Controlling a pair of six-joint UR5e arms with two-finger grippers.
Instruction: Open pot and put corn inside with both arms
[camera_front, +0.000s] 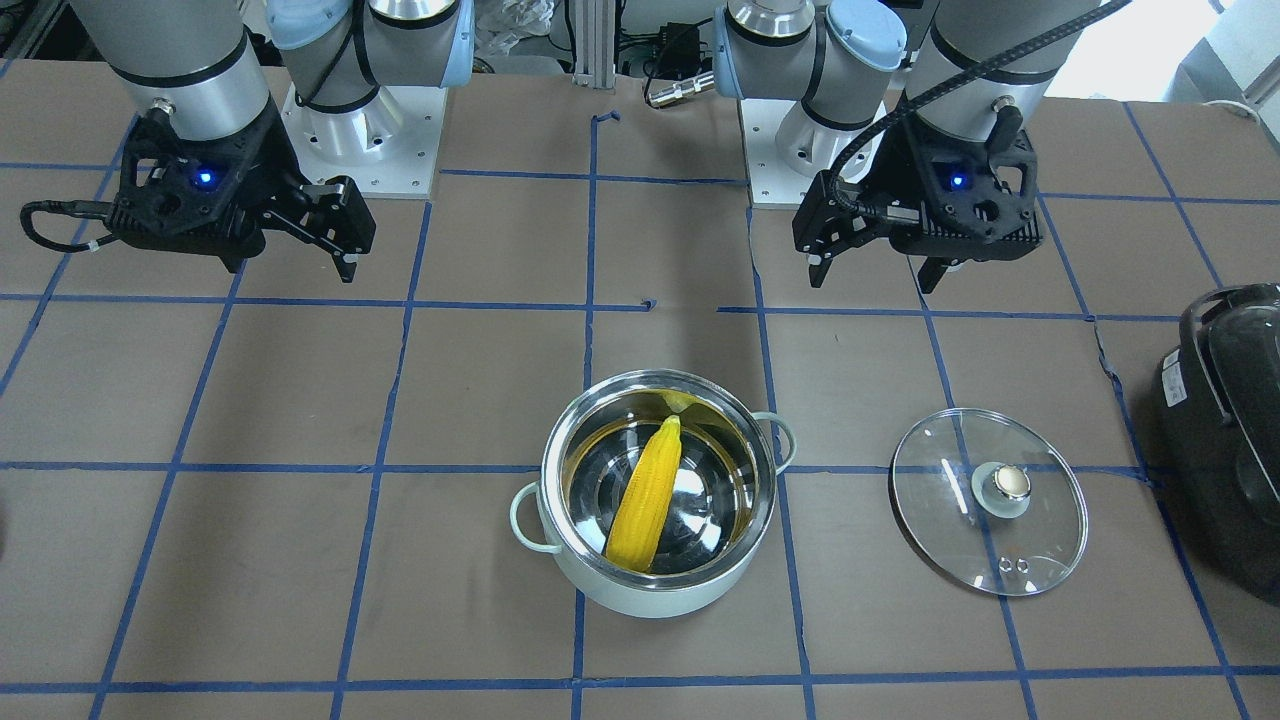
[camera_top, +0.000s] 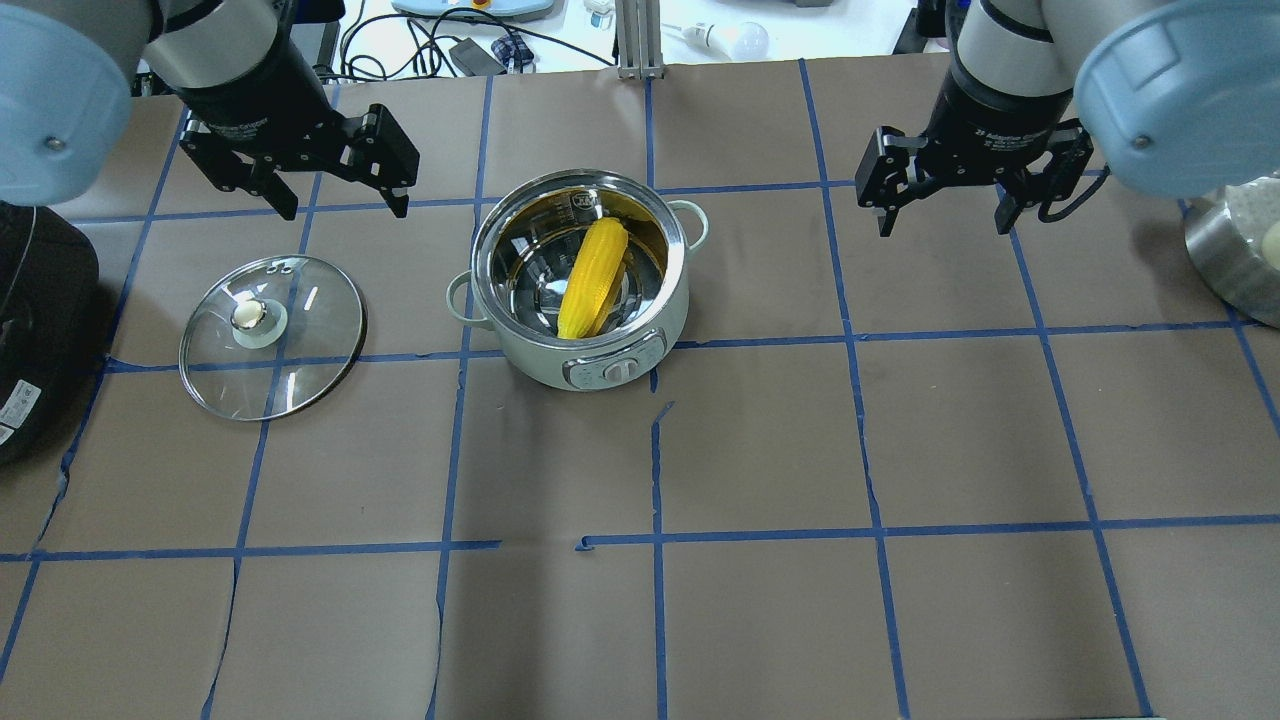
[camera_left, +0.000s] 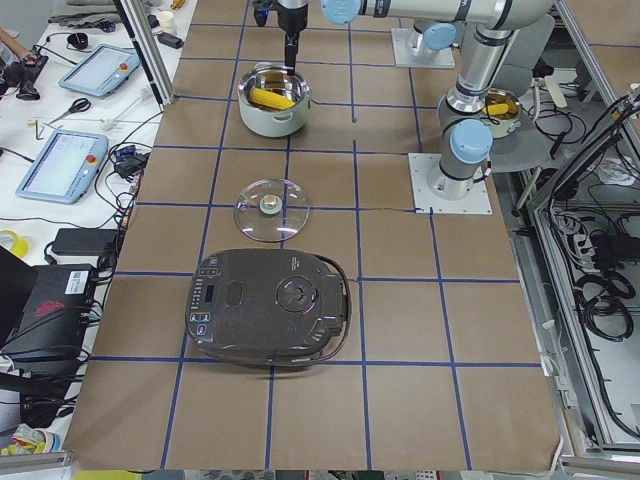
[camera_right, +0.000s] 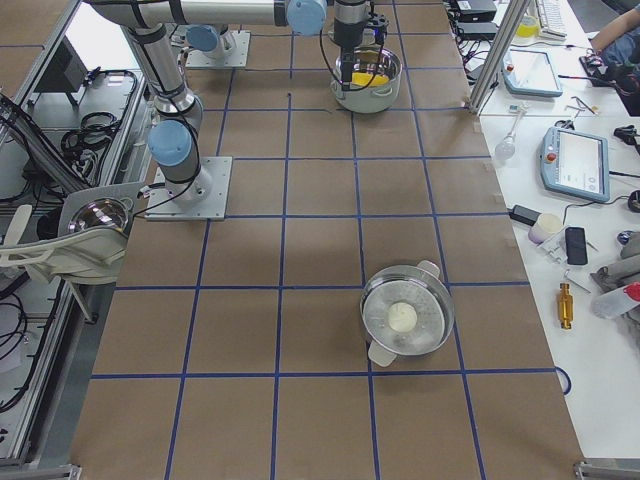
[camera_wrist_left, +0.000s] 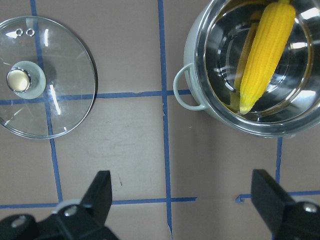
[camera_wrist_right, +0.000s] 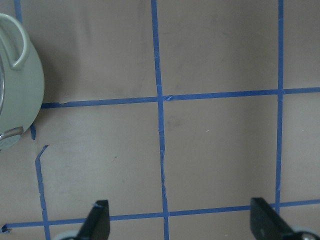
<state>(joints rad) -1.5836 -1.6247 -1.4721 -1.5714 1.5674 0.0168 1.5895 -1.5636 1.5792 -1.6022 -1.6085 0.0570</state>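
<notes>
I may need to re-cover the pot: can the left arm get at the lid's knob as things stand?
Probably yes. The glass lid lies flat, knob up, near the open left gripper, with nothing over it or between them.

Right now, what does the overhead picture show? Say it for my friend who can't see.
A yellow corn cob lies inside the open mint-green pot on a brown table with blue tape lines. The glass lid lies flat left of the pot, and the left gripper and right gripper hang open and empty.
</notes>
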